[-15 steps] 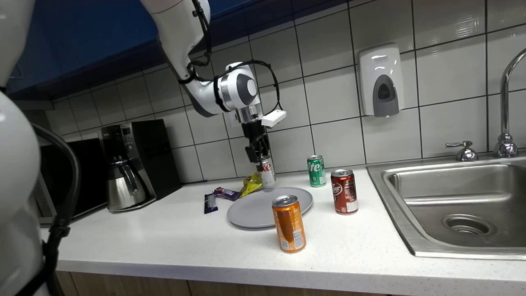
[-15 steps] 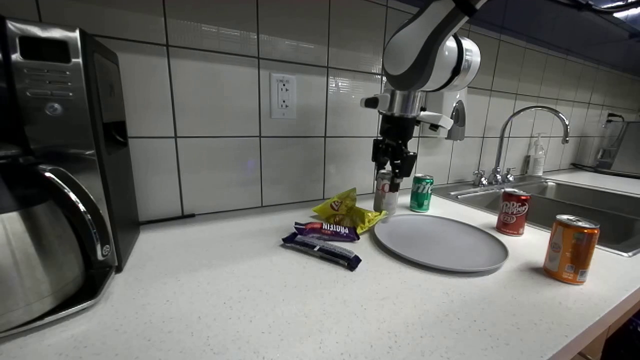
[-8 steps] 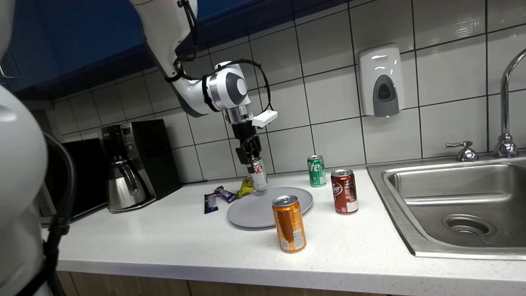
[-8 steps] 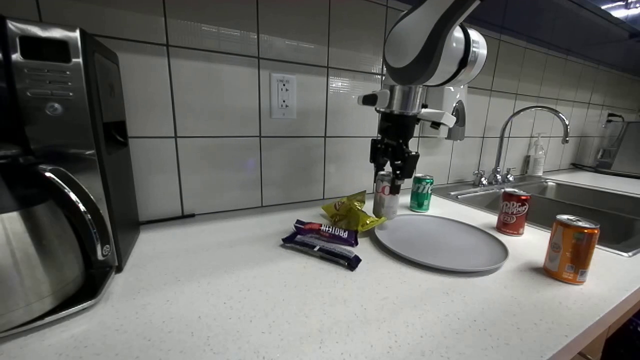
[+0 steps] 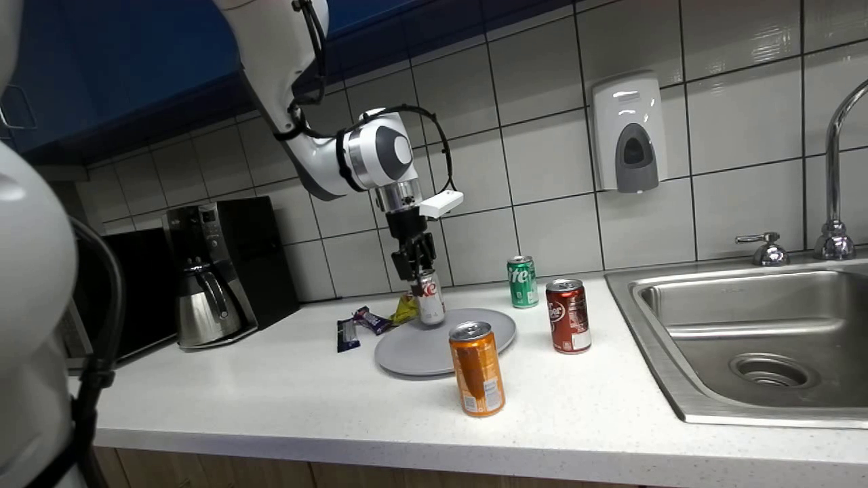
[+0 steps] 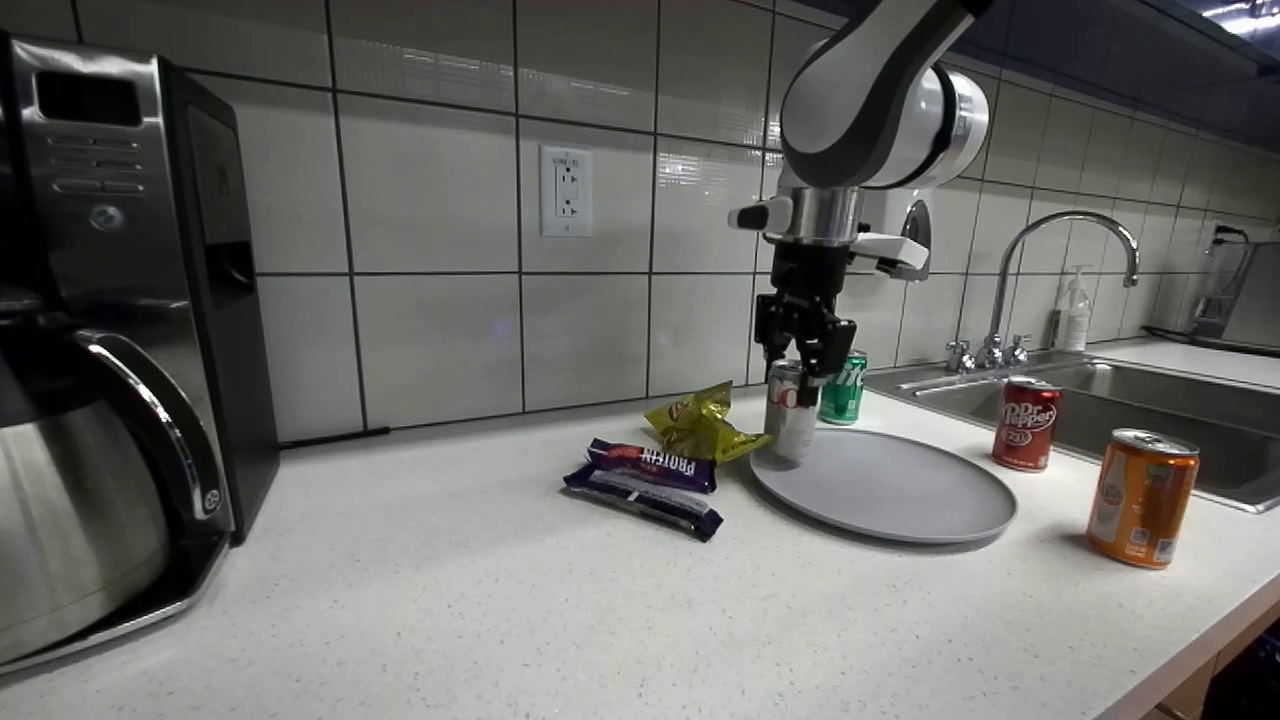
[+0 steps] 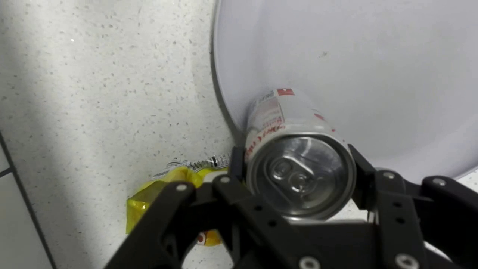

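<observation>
1. Presently held: one silver Coke can [image 6: 788,432], over the wall-side rim of the grey plate [image 6: 910,490]; whether its base touches cannot be told.
2. Gripper [image 7: 298,164], black: closed on the can's upper sides from above.
3. Yellow packet [image 6: 700,428], crumpled: just beside can and plate, partly covered by the gripper in the wrist view.
4. Purple bar [image 6: 650,466], dark wrapped bar [image 6: 642,502]: near the packet.
5. Green Sprite can [image 6: 848,392], upright: partly hidden by the gripper in an exterior view.
6. Red Dr Pepper can [image 5: 568,317], upright: near the plate.
7. Orange can [image 5: 477,369], upright: covers part of the plate's rim in an exterior view.
</observation>
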Robot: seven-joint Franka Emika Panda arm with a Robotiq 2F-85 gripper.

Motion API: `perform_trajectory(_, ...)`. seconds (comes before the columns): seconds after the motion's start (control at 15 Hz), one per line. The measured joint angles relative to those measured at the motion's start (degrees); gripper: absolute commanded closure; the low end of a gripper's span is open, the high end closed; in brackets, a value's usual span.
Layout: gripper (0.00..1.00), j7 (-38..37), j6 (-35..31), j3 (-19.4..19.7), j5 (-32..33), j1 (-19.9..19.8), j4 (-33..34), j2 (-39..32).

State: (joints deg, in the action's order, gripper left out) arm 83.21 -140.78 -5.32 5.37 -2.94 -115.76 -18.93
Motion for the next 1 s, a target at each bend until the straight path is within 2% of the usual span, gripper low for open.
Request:
perform_trajectory(0.4,0.61,0.0,0.0,0.5,0.0,-0.2,-0.7,0.0)
perform_trajectory(0.47,0.49,0.0,0.0,0.6,0.0,-0.2,-0.7,0.0)
perform_trajectory(0.53,0.11,0.0,0.0,0.6,0.0,-0.2,-0.7,0.0)
perform_trajectory(0.6,0.10,0.0,0.0,0.6,0.0,-0.2,-0.7,0.0)
perform_trajectory(0.73,0.00,0.0,-0.1,0.6,0.0,-0.2,-0.7,0.0)
perform_trajectory(1.0,0.00,0.0,-0.4,0.6,0.0,-0.2,-0.7,0.0)
